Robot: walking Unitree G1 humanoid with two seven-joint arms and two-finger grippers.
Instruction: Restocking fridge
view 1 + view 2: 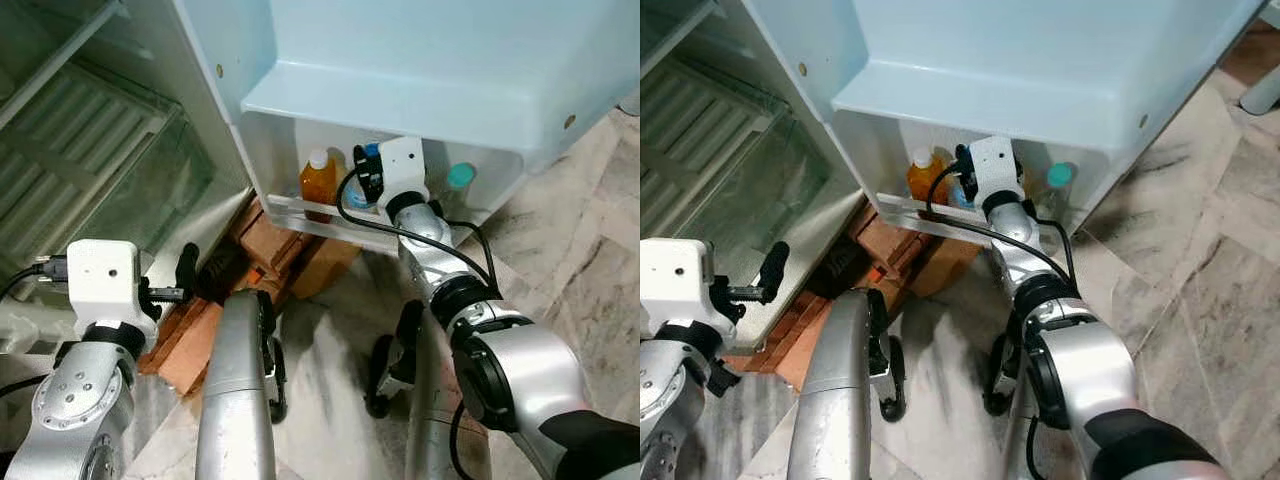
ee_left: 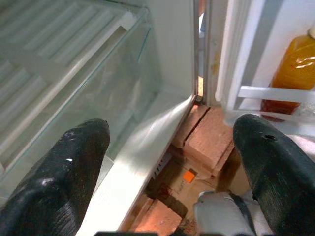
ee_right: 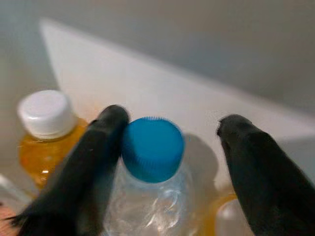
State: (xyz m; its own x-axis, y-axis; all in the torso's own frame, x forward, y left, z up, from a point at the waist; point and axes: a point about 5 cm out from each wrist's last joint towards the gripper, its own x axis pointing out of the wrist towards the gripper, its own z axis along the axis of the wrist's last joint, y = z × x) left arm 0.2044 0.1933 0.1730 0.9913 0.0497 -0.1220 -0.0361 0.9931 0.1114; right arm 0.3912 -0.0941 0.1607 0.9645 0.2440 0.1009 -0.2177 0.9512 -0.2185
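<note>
My right gripper (image 3: 170, 147) stands open astride the blue-capped water bottle (image 3: 152, 147) in the door shelf (image 1: 300, 208), beside the orange juice bottle (image 1: 318, 180); apparently releasing it. My left gripper (image 2: 172, 162) hangs open, idle.

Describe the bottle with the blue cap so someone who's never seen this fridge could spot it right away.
Look at the lowest shelf of the open fridge door, behind its white rail. The blue-capped bottle stands between the fingers of the right pincer, beside an orange juice bottle. It is clear plastic, unlike its orange, white-capped neighbour.
</note>
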